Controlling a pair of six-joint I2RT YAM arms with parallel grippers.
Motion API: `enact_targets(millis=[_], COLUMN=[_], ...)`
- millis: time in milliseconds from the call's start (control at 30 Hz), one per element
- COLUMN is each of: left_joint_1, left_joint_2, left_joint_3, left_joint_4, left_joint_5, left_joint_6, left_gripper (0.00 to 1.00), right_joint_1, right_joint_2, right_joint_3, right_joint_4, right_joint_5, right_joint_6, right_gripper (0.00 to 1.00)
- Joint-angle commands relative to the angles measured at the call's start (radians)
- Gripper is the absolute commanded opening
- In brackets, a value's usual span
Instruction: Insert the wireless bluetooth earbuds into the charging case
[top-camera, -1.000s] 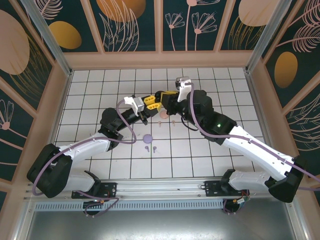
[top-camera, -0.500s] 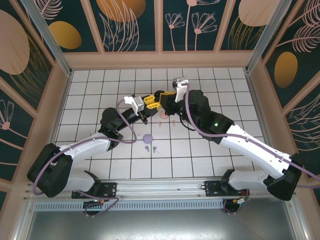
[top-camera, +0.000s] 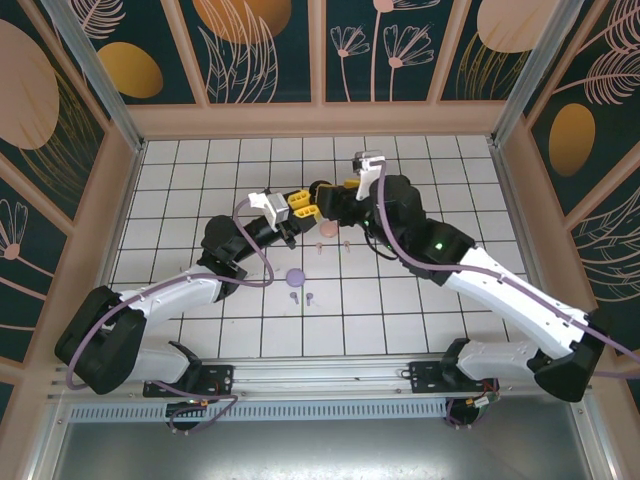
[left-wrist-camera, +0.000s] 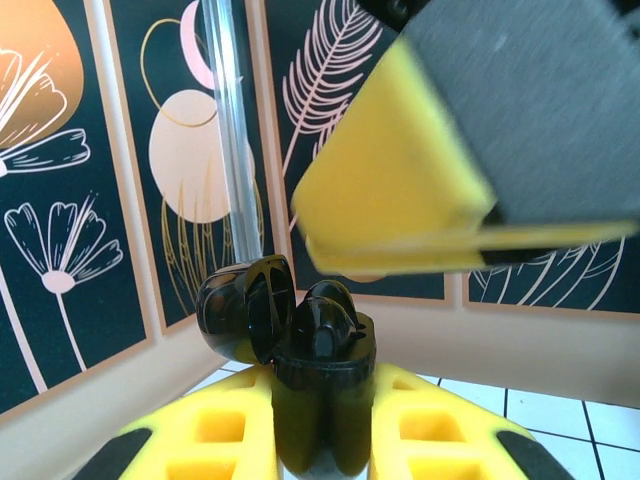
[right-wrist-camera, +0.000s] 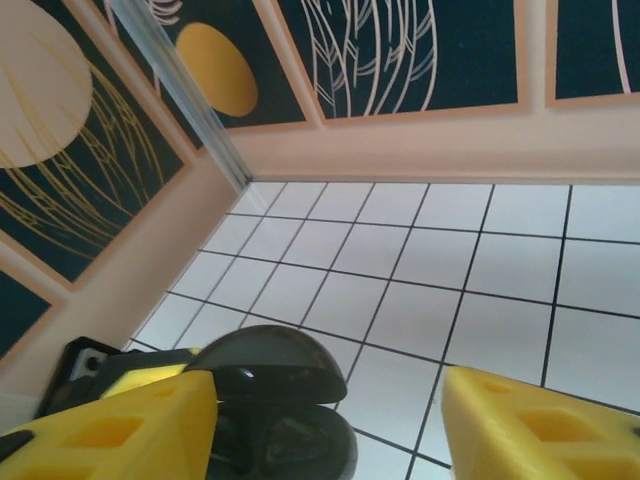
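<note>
Where the two arms meet over the white tiled surface (top-camera: 180, 180), the left hand (top-camera: 298, 207) is clamped on the black case (left-wrist-camera: 322, 370), whose lid is hinged open. Dark shapes sit in its wells, though whether they are earbuds I cannot tell. Nearer the arm bases than the black case lie the lilac case (top-camera: 295, 275) and, just beside it, two lilac earbuds (top-camera: 309, 297). Right of those, close to the black case, rest the pink case (top-camera: 327, 229) and two pink earbuds (top-camera: 346, 243). Right of the black case, the right hand (right-wrist-camera: 330, 410) has its fingers (right-wrist-camera: 540, 425) spread apart, one just beside the lid.
</note>
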Motion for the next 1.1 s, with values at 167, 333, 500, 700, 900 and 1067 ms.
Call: enact_targets(millis=[167,333,500,700,900,1067], left_joint_1=[-0.004,-0.005,-0.005,-0.005,-0.005,-0.005], left_joint_2=[0.021,0.034,0.042,0.040,0.045,0.045], left_joint_3=[0.006,0.017,0.026,0.024,0.027,0.032], left_joint_4=[0.065,0.024,-0.020,-0.033,-0.027,-0.023], left_joint_5=[0.026,0.058,0.085,0.085,0.069,0.043], left_joint_6=[-0.023,-0.009,0.005,0.012,0.013,0.015], left_gripper=[0.00,0.00,0.00,0.00,0.00,0.00], right_joint_1=[-0.112,-0.194,-0.216,-0.235,-0.226,-0.203], right_joint_2=[-0.051,0.083,0.239,0.336,0.329,0.244], right_joint_3=[0.123,0.227,0.357,0.446,0.402,0.287], right_joint_4=[-0.055,-0.178,-0.296,-0.401,-0.467,-0.478], right_joint_5=[-0.158,-0.279,-0.348,-0.412,-0.496,-0.549], right_joint_6=[0.083,0.082,0.032,-0.007,-0.027,-0.019], right_gripper=[0.65,0.48,0.23,0.14,0.07,0.01])
